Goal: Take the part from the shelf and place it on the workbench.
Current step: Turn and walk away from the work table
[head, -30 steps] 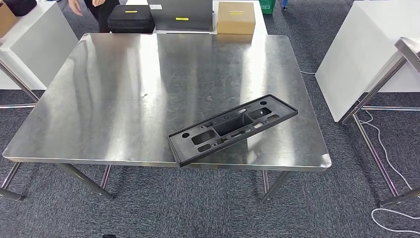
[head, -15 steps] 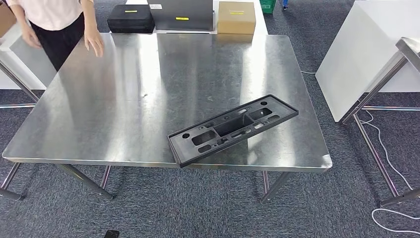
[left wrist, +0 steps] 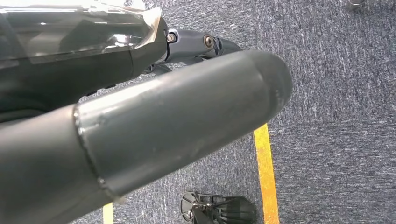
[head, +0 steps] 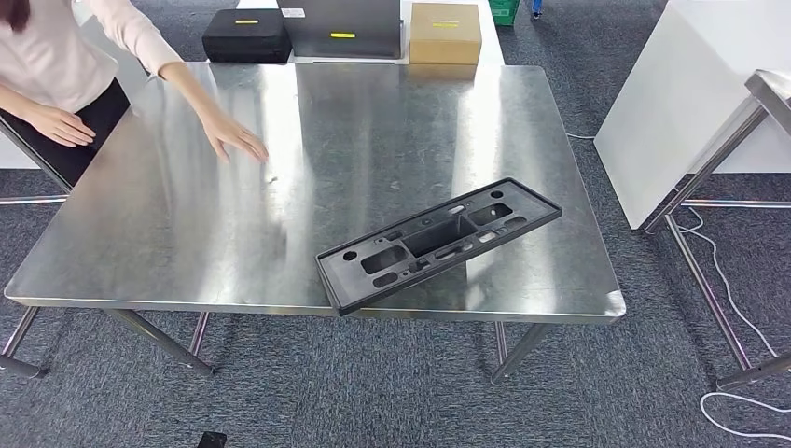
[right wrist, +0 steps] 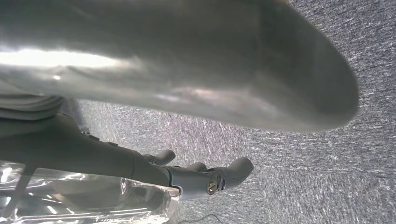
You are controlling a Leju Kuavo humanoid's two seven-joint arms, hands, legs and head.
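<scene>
Both arms hang low over the carpet, left hand (left wrist: 154, 107) and right hand (right wrist: 187, 88) holding nothing, thick thumbs extended, darker fingers (right wrist: 224, 172) loosely apart above the floor.

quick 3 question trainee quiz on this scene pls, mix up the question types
1. True or false: the black plastic part lies wholly within the workbench top.
2. Whose hand is over the workbench?
A. the robot's left hand
B. the robot's right hand
C. a person's
3. Fill in: beyond the far edge, between the black case and the cardboard box, sits a grey ____.

Key
1. False: one corner overhangs the near edge.
2. C
3. case
</scene>
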